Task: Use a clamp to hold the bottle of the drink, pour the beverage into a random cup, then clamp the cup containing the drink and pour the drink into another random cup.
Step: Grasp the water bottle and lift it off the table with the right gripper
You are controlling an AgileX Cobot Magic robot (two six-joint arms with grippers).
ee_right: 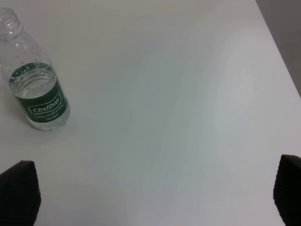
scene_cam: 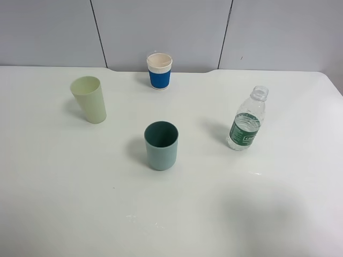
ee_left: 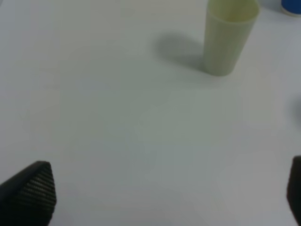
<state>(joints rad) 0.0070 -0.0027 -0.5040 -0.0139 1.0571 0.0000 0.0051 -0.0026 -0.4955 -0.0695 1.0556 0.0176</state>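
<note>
the white surface [scene_cam: 64, 203] fills most of the high view, with grey wall panels [scene_cam: 161, 32] behind its far edge. the teal cup [scene_cam: 161, 145] stands upright near the middle of the surface, mouth open and dark inside, and everything else is placed from it.

the bottle [scene_cam: 246, 126] stands upright to the right of the teal cup and a little farther back, well apart from it. it has no cap and a dark green label band around its lower half. the pale yellow-green cup [scene_cam: 89, 99] stands upright to the left of the teal cup and farther back, also well apart. the blue paper cup [scene_cam: 159, 70], with a white rim, stands straight behind the teal cup, near the far edge of the surface.

the left tool [ee_left: 164, 193] is released, its jaws spread wide over bare surface, with the pale yellow-green cup [ee_left: 229, 37] ahead of it. the right tool [ee_right: 155, 190] is released too, jaws wide apart over bare surface, with the bottle [ee_right: 37, 94] ahead and off to one side. how far either tool is from the teal cup cannot be told.

clear water [ee_right: 30, 84] sits in the bottle, up to about the top of the label.
</note>
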